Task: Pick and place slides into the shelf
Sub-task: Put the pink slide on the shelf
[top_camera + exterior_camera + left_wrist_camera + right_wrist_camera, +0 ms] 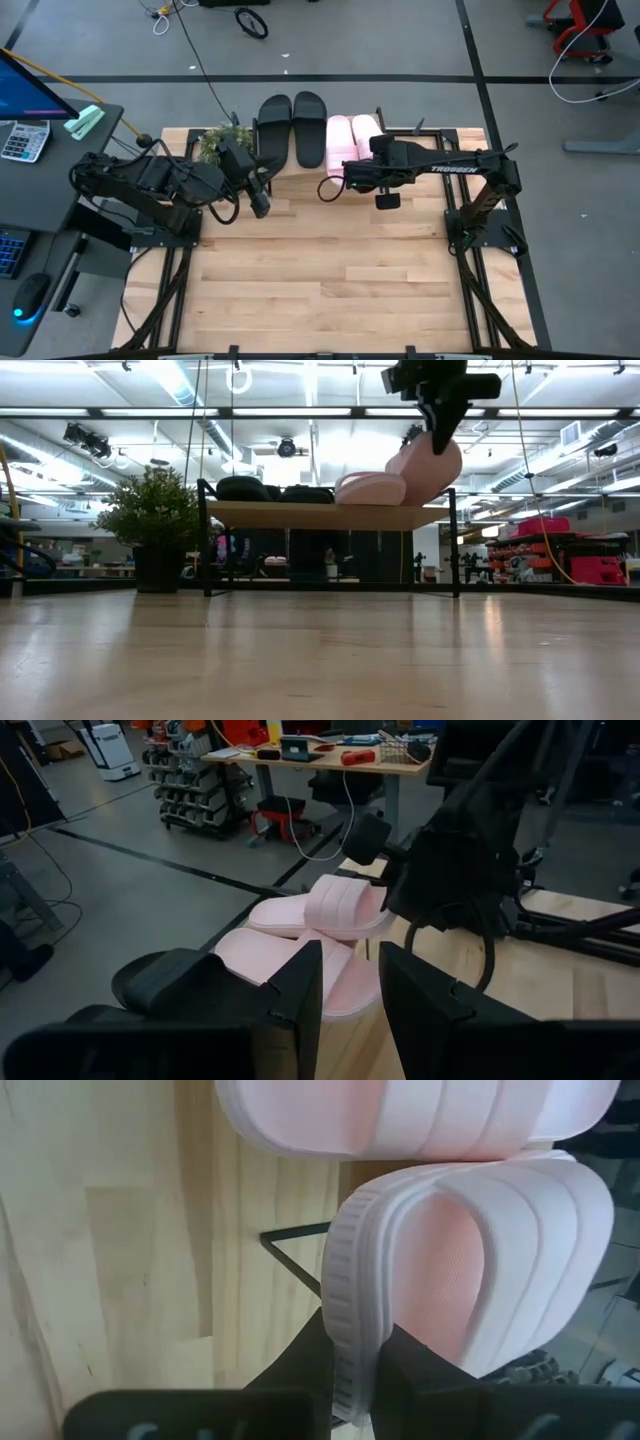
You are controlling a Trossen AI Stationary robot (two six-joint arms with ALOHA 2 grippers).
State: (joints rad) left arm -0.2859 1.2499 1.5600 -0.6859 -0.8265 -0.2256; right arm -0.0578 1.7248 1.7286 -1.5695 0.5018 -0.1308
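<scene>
The shelf [440,140] stands along the far edge of the desk [320,270], its light top board carried on thin black legs. On it lie the two black slides [292,127] side by side, flat, toward the left end near a small potted plant [222,140]. Just right of them rests one pink slide [339,140], also flat on the board.

The second pink slide [470,1270] is in the right claw [352,1365], whose fingers are pinched closed on the thick ribbed rim of its sole. In the low view this slide [430,465] is tilted steeply, heel end raised, its lower end down at the board just beside the flat pink one; whether it actually touches the board is hard to tell from here.

The left claw [350,990] hovers over the desk in front of the black slides, its fingers a narrow gap apart and holding nothing. Its wrist view looks across at both pink slides and the right arm above them.
</scene>
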